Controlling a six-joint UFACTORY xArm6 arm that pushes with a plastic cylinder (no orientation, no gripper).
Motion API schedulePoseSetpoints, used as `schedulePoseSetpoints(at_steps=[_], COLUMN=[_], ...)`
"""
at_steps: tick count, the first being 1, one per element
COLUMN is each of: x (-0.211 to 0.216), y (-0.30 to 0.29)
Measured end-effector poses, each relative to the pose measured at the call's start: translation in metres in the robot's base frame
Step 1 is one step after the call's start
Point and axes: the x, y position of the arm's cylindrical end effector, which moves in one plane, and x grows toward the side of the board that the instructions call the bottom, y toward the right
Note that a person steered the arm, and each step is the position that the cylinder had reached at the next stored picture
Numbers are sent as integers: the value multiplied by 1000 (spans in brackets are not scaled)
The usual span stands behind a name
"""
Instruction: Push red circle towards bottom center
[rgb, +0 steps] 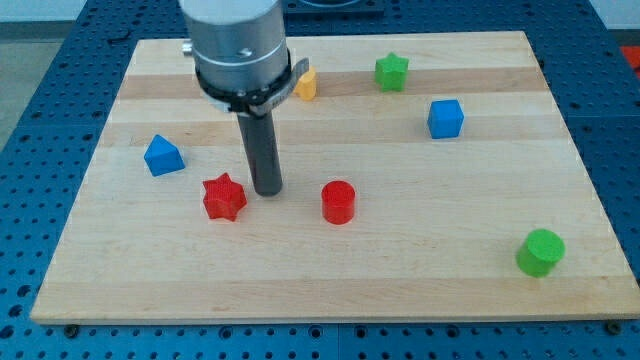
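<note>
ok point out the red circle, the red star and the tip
red circle (339, 201), camera view, top face
red star (224, 196), camera view, top face
my tip (267, 191), camera view, rod's very end, between the two red blocks

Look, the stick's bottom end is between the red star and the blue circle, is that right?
Nearly. The camera view shows my tip between the red star and the red circle, not a blue one. The blue blocks are a cube and a triangular piece, both farther away.
</note>
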Motion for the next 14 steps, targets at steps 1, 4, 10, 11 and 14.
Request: schedulePoseSetpoints(at_steps=[1, 4, 10, 11, 14], x=[6, 2, 30, 30, 51], y=[36, 130, 176, 168, 176])
